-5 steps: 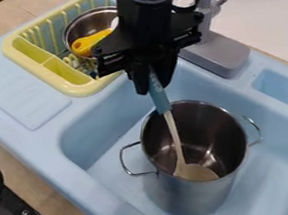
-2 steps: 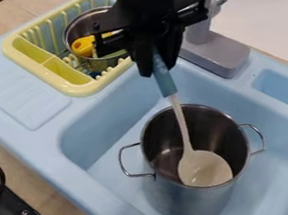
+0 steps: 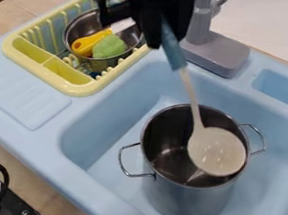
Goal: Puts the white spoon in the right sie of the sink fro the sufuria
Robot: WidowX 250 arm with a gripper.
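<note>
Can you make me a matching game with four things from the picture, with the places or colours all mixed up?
Things:
1. White spoon
2. Tall pot
3. Dish rack
4. Tap

Places and colours:
A. Standing in the sink
B. Grey
C. Hanging from the gripper, with its round end over the pot
D. Pale yellow, with a metal bowl in it

Right pairs: 1-C, 2-A, 3-D, 4-B

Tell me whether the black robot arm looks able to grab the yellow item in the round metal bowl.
Probably not: the black gripper holds the white spoon by its blue handle, though the metal bowl is uncovered.
</note>
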